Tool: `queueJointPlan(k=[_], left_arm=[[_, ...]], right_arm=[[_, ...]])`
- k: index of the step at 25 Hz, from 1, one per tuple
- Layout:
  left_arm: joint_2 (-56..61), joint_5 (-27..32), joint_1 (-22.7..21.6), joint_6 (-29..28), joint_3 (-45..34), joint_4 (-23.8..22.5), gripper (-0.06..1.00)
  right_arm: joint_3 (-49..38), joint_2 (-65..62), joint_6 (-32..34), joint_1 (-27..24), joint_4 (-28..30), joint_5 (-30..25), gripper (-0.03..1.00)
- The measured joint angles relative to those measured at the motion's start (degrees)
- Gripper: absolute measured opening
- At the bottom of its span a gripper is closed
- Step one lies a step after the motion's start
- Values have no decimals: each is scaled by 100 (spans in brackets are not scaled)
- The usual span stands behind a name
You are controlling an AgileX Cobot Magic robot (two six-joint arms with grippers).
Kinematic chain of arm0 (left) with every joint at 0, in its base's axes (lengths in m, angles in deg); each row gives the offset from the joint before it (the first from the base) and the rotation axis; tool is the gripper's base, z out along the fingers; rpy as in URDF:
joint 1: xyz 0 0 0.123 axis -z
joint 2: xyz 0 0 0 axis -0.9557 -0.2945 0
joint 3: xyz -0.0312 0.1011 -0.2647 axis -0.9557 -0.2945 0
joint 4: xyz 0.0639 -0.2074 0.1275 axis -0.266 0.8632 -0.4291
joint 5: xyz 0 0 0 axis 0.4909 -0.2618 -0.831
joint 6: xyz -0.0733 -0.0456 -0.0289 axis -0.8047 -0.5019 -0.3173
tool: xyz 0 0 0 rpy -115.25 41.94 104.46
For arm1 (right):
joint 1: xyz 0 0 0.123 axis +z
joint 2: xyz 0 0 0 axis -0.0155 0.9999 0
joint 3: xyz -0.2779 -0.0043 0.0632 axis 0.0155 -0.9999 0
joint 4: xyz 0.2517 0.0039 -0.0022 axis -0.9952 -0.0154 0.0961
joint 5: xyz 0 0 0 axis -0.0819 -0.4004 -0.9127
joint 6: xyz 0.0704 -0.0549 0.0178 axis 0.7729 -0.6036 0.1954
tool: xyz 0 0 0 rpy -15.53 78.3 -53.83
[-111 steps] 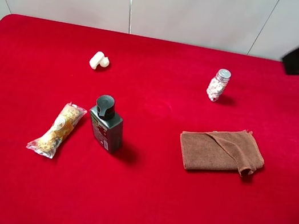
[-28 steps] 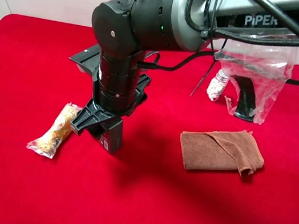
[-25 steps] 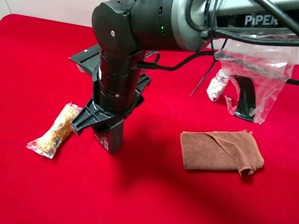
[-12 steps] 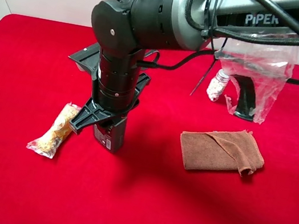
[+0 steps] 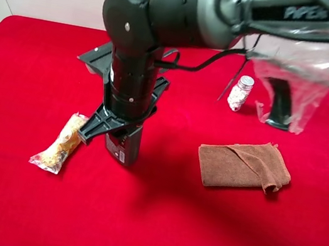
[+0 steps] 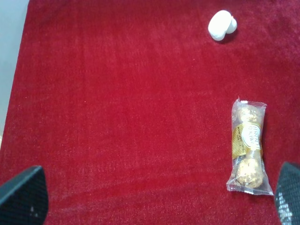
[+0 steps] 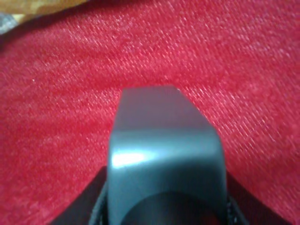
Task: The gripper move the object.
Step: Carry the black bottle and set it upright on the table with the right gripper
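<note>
The dark grey bottle (image 5: pixel 124 146) stands tilted on the red cloth at left of centre; its cap is hidden by the jaws. My right gripper (image 5: pixel 114 131) reaches across from the right and is shut on the bottle's upper part. In the right wrist view the bottle (image 7: pixel 164 150) fills the space between the black jaws of the right gripper (image 7: pixel 164 206). I cannot tell whether the bottle's base touches the cloth. My left gripper (image 6: pixel 154 199) is open and empty above bare cloth, and does not show in the exterior view.
A clear snack packet (image 5: pixel 62 142) lies just left of the bottle and also shows in the left wrist view (image 6: pixel 247 147). A small white item (image 6: pixel 221 26) lies farther back. A pill jar (image 5: pixel 240 93) and a folded brown cloth (image 5: pixel 243 165) are on the right.
The right arm came in over the bottle, which lay alone 4.4 s ago. In the last second arm and bottle shifted slightly to the right and the bottle stands more upright.
</note>
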Motion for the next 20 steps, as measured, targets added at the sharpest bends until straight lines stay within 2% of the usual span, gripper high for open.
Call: queueJointPlan(k=[12, 20], left_arm=[[0, 0, 0, 0, 0, 0, 96], [0, 0, 0, 0, 0, 0, 96]], right_arm=[[0, -700, 326, 0, 502, -499, 30], [358, -909, 348, -345, 527, -1146, 30]])
